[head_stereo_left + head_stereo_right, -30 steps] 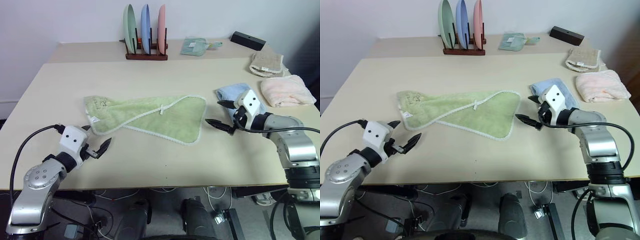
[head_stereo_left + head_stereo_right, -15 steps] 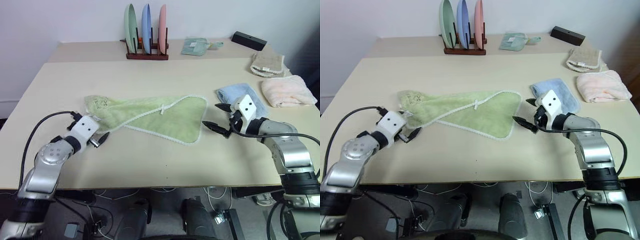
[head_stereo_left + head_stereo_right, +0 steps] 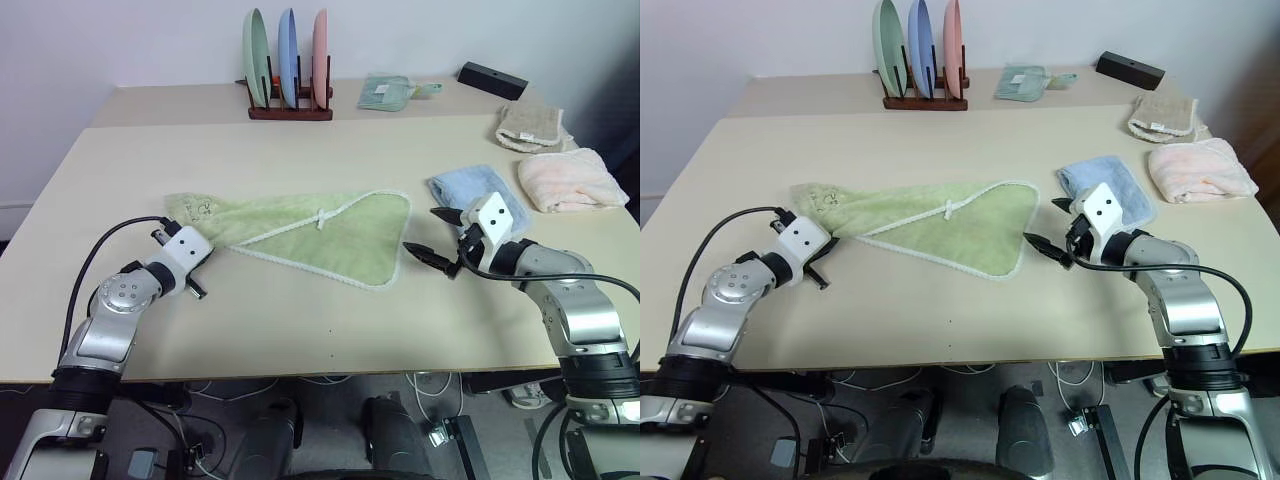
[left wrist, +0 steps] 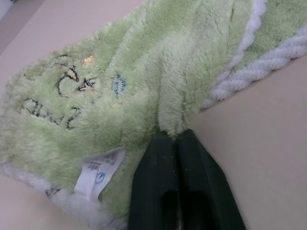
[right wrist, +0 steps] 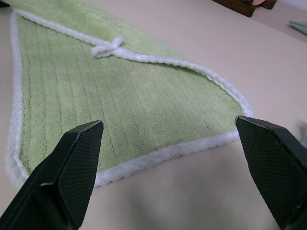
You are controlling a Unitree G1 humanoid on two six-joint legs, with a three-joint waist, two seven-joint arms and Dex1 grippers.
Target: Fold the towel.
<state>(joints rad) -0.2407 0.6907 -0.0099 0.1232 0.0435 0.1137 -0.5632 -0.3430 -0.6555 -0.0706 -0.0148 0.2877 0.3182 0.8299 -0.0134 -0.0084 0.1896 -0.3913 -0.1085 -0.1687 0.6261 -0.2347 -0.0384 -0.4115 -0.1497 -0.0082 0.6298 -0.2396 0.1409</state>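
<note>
So the left pincer [image 4: 178, 143] just snapped closed on the towel [image 3: 320, 230]'s tag corner, fold can start; right pincer [image 3: 440, 236] hangs wide open, holding nothing, beside the other end.

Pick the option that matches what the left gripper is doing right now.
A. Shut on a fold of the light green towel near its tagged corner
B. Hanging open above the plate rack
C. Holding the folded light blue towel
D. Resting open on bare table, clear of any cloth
A. In the left wrist view the left gripper has its fingers pressed together, pinching a ridge of the towel beside the white tag.
</note>
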